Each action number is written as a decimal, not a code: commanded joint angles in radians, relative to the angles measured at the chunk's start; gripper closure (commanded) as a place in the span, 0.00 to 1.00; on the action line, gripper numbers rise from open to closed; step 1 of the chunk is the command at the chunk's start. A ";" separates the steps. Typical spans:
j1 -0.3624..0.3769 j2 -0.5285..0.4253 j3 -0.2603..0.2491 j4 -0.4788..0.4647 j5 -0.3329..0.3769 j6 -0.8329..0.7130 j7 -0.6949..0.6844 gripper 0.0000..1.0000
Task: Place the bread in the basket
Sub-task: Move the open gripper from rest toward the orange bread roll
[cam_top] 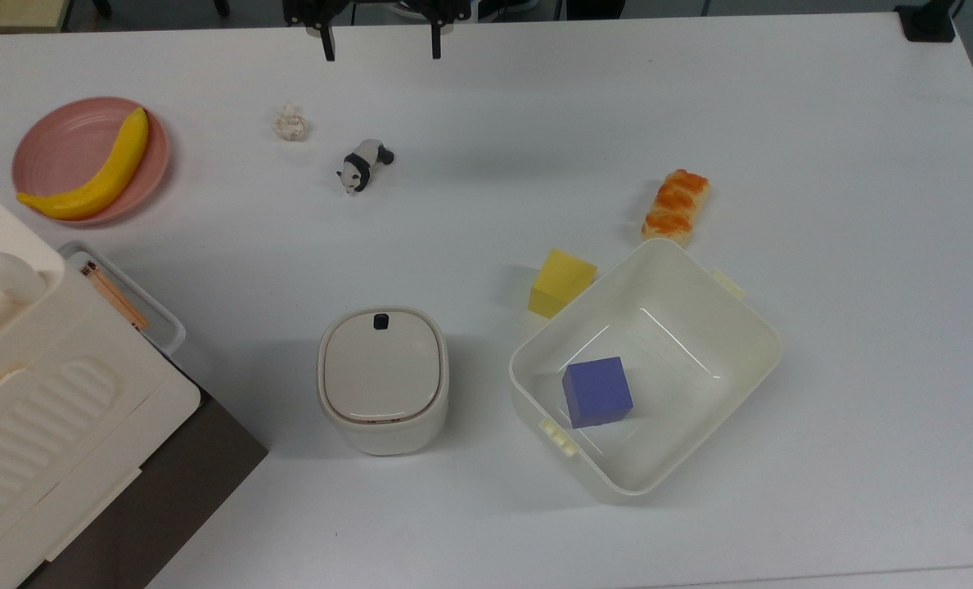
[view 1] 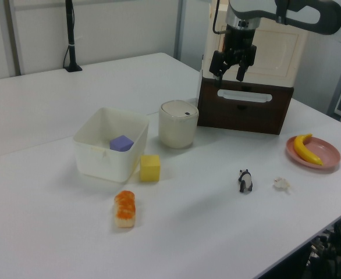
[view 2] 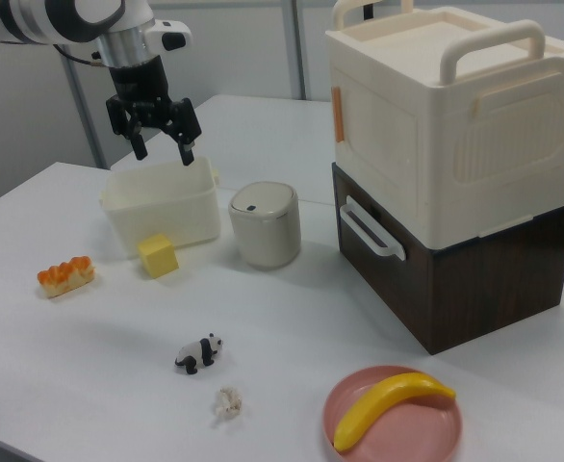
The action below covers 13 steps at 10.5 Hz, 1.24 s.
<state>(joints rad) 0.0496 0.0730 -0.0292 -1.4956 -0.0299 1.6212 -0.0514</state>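
The bread (cam_top: 676, 207) (view 1: 124, 208) (view 2: 65, 275), a small orange-glazed loaf with pale sides, lies on the white table just outside the basket. The basket (cam_top: 744, 315) (view 1: 95, 152) (view 2: 157, 214) is a cream square tub with a purple cube (cam_top: 597, 392) (view 1: 121, 143) inside. My gripper (cam_top: 380, 45) (view 1: 228, 74) (view 2: 163, 152) hangs high above the table, open with nothing between its fingers. In the top view its tips show at the upper edge, far from the bread.
A yellow foam cube (cam_top: 561, 282) (view 1: 150, 168) (view 2: 157, 255) touches the basket's side. A lidded white bin (cam_top: 382, 379), a toy panda (cam_top: 363, 166), a crumpled scrap (cam_top: 290, 123) and a pink plate (cam_top: 60, 147) holding a banana (cam_top: 97, 176) also stand on the table. A cream crate on a brown box (view 2: 455, 173) fills one corner.
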 commanded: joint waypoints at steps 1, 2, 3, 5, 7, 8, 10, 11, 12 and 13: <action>0.018 0.001 -0.005 -0.021 -0.009 -0.017 0.010 0.00; 0.021 0.019 -0.005 -0.021 -0.010 -0.018 0.013 0.00; 0.021 0.024 -0.005 -0.021 -0.008 -0.018 0.018 0.00; 0.029 0.030 -0.005 -0.021 -0.008 -0.018 0.021 0.00; 0.029 0.031 -0.005 -0.035 -0.008 -0.018 0.021 0.00; 0.035 0.034 -0.005 -0.040 -0.007 -0.017 0.021 0.00; 0.082 0.048 -0.005 -0.054 -0.002 -0.018 0.025 0.00; 0.111 0.065 -0.005 -0.060 -0.002 -0.012 0.025 0.00; 0.151 0.089 -0.005 -0.060 0.001 -0.009 0.030 0.00; 0.205 0.111 -0.005 -0.061 0.001 -0.006 0.060 0.00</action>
<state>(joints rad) 0.1541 0.1467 -0.0246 -1.5489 -0.0289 1.6204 -0.0482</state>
